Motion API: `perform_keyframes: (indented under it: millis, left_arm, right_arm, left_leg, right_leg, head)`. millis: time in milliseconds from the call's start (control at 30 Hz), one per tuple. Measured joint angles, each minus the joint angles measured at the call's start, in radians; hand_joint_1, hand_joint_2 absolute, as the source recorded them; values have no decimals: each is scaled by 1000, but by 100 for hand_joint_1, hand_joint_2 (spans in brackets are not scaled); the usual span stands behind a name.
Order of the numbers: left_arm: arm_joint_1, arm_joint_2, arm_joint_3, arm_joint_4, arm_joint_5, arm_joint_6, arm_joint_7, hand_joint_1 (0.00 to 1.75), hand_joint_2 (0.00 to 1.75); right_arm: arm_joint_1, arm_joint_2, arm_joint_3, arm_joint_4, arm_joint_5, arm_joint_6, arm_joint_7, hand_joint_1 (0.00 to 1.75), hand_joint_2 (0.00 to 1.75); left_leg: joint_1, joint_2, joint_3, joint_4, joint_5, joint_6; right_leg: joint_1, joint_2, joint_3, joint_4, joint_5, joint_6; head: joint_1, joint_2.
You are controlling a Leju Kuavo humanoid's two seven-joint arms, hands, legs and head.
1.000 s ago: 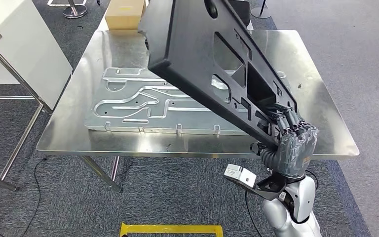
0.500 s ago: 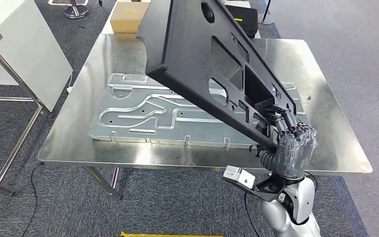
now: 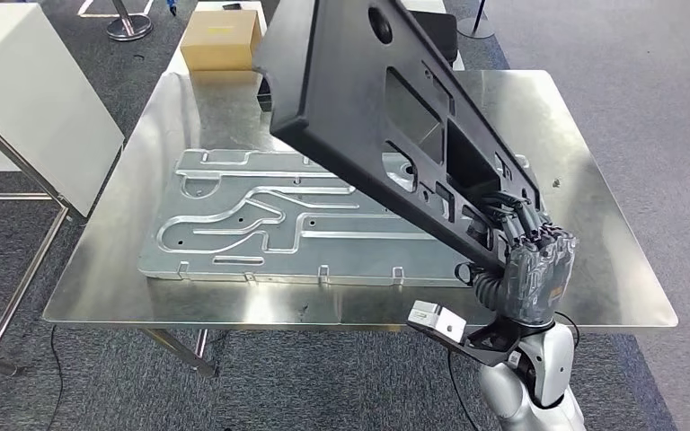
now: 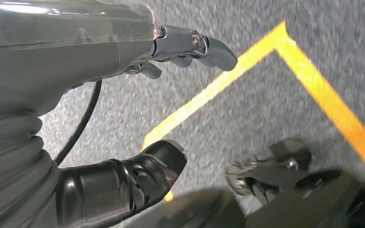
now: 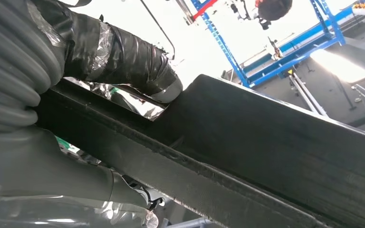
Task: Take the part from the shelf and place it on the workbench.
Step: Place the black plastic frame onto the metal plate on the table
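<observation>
I see my right hand (image 3: pixel 532 269) clamped on the low end of the black part (image 3: pixel 368 99), which slants up over the steel workbench (image 3: pixel 593 206) and its metal plate (image 3: pixel 260 224), while my left hand (image 4: pixel 123 118) hangs empty, fingers apart, over the floor.

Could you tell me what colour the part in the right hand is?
Black; the part shows best in the head view.

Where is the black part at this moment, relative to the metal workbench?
In the head view the black part is held tilted in the air by the right hand, above the workbench and the silver plate lying on it.
</observation>
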Motion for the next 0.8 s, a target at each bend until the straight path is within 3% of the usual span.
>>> perform_keyframes:
  millis: [33, 100, 233, 467, 600, 733, 800]
  left_arm:
    - [-2, 0, 0, 0, -1, 8, 3, 0, 175]
    - [-4, 0, -2, 0, -5, 17, 6, 0, 175]
    - [-3, -1, -8, 0, -11, 21, 6, 0, 175]
    - [-6, -1, -20, 0, -13, 6, 4, 0, 175]
    - [-8, -1, -23, 0, -13, -4, 3, 0, 175]
    - [-11, -1, -24, 0, -12, 0, 11, 0, 175]
    - [-12, -1, -24, 0, -12, 3, 17, 0, 87]
  right_arm:
    - [1, 0, -1, 0, 0, 0, -1, 175, 175]
    - [4, 0, -2, 0, -1, 0, -2, 175, 175]
    - [7, 0, -4, -1, -2, 0, -6, 175, 175]
    - [2, 0, -4, 1, 2, 0, 2, 175, 175]
    - [-12, 0, 4, 13, 11, 0, 15, 174, 175]
    - [-37, -4, 24, 29, 41, 0, 54, 174, 175]
    - [-54, -8, 35, 39, 66, 0, 75, 175, 175]
  left_leg:
    - [-2, 0, 11, -37, 10, 5]
    - [-5, -1, 17, -56, 11, 16]
    - [-7, -2, 21, -59, 30, 22]
    - [-11, -2, 19, -58, 28, 33]
    - [-12, -2, 18, -57, 27, 34]
    - [-12, -2, 18, -57, 27, 34]
    - [-12, -2, 18, -57, 27, 34]
  right_leg:
    - [0, 0, -1, 4, -4, 6]
    - [3, -1, -3, 11, -10, 16]
    - [5, -1, -2, 11, -10, -9]
    - [2, -1, 2, 0, -5, 6]
    - [-1, -1, 2, -2, -6, 29]
    - [-1, -1, 1, -1, -7, 33]
    - [-1, -1, 1, 0, -8, 34]
  head:
    - [0, 0]
    - [0, 0]
    - [1, 0]
    - [1, 0]
    - [1, 0]
    - [1, 0]
    - [1, 0]
